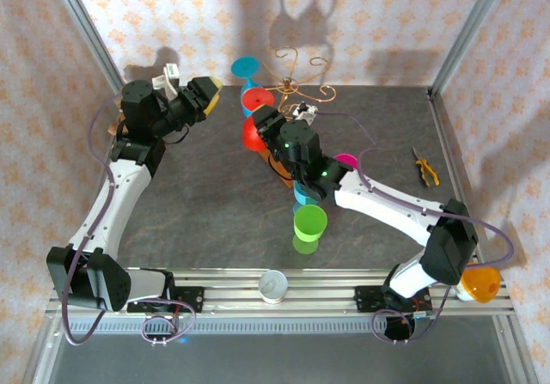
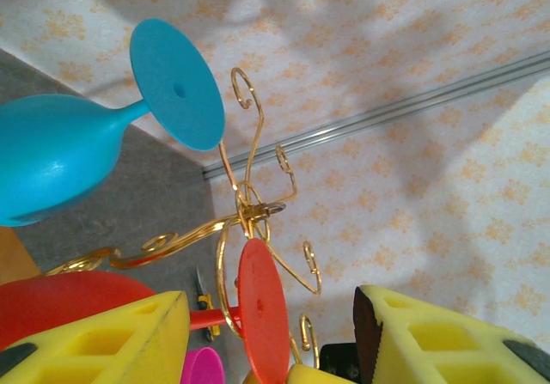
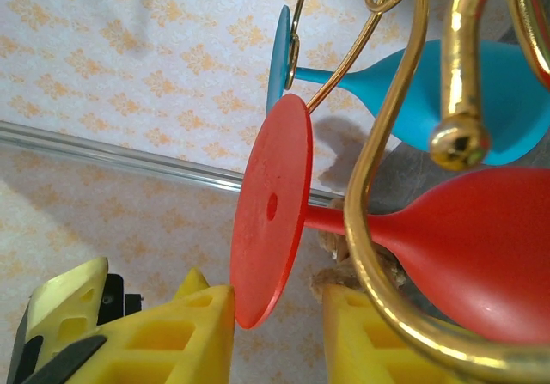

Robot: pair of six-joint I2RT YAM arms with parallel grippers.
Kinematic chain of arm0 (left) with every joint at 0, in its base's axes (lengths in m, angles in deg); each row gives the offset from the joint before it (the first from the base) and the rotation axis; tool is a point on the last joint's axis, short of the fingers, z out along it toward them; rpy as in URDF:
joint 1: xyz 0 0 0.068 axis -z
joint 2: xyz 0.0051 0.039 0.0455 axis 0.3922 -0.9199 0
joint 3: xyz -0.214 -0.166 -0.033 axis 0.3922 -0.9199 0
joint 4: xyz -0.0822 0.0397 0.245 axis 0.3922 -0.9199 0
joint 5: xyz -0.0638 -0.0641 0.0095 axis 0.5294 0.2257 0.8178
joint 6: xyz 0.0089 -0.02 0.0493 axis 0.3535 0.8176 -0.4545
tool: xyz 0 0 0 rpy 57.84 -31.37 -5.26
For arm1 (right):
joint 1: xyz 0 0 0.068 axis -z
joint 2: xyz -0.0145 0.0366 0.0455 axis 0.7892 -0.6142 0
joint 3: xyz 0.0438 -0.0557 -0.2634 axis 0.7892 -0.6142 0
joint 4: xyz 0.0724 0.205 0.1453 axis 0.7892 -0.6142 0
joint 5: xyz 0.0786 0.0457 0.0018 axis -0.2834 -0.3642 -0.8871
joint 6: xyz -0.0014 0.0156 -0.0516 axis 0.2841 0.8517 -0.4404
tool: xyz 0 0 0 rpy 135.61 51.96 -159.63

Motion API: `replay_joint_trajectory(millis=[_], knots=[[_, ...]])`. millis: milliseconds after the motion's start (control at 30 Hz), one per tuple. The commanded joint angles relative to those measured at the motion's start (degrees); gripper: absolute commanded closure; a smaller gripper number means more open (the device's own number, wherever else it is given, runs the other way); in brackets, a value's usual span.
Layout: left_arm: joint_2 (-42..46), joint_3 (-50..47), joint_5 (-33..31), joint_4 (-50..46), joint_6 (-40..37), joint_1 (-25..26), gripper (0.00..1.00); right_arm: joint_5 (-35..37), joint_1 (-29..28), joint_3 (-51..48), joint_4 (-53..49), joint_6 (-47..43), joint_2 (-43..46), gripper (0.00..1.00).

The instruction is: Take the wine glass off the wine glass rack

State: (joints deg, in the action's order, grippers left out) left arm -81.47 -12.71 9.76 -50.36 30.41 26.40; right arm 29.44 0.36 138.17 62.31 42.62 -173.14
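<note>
Nearest, on the rail between the arm bases, sat a white tin (image 1: 273, 285); an orange glass (image 1: 479, 283) rested beside the right arm's base. Further in, a green glass (image 1: 309, 225) stood on the dark table (image 1: 198, 204), with yellow-handled pliers (image 1: 424, 167) well off to the right.

Beyond the green glass the right gripper (image 1: 268, 124) reached in to the red wine glass (image 1: 252, 135), which hung by its foot from a curled arm of the wine glass rack (image 1: 296, 82). In the right wrist view its yellow fingers (image 3: 163, 341) stood apart on either side of the lower rim of the glass's round foot; one lay close against the rim, a gap showed at the other; the jaws were parted, not clamped.

The left gripper (image 1: 206, 88) hovered raised at the rack's left, jaws wide and empty, apart from the glasses. A blue wine glass (image 2: 51, 161) hung from another arm on the far side, before the patterned wall (image 1: 361, 23).
</note>
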Motion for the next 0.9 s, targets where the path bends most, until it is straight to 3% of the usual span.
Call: replay_joint_trajectory(millis=[0, 600, 867], knots=[[0.1, -0.2, 1.3, 3.9, 1.1, -0.3, 0.48, 0.6, 0.8, 2.4, 1.9, 1.0, -0.1, 0.68], [0.2, -0.9, 1.5, 4.4, 1.4, -0.4, 0.48, -1.9, 2.8, 5.1, -0.3, 3.6, -1.8, 0.65], [0.3, -1.0, 1.5, 4.3, 1.4, -0.6, 0.48, -2.4, 3.0, 4.8, -0.2, 5.3, -2.4, 0.73]])
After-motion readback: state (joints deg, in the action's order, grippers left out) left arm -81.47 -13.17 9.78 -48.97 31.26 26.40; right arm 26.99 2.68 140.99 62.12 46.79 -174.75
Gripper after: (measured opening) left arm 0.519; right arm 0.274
